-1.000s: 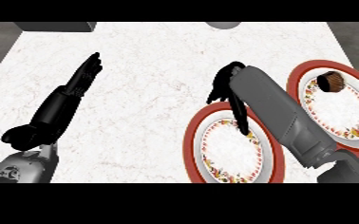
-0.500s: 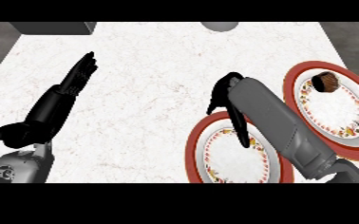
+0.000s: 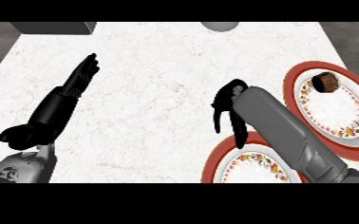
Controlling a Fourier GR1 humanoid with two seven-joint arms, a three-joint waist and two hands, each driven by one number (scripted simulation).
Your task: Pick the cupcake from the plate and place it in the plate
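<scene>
A brown cupcake (image 3: pixel 324 81) sits on a red-rimmed patterned plate (image 3: pixel 300 76) at the right edge of the counter. A second plate (image 3: pixel 245 167) of the same kind lies nearer, at the lower right, partly hidden by my right forearm. My right hand (image 3: pixel 227 105) hangs open over the bare counter, left of the cupcake's plate and just beyond the near plate, fingers pointing down and holding nothing. My left hand (image 3: pixel 79 79) rests open at the left, fingers straight and pointing away.
A dark grey block (image 3: pixel 52 27) stands at the counter's back left corner. A grey round object (image 3: pixel 221 25) shows at the back edge. The white marble counter (image 3: pixel 154 90) stretches between my two hands.
My right hand has drawn back toward me and lowered its fingers, now just past the near plate's rim. The near plate shows lower in the view. The left hand has hardly moved.
</scene>
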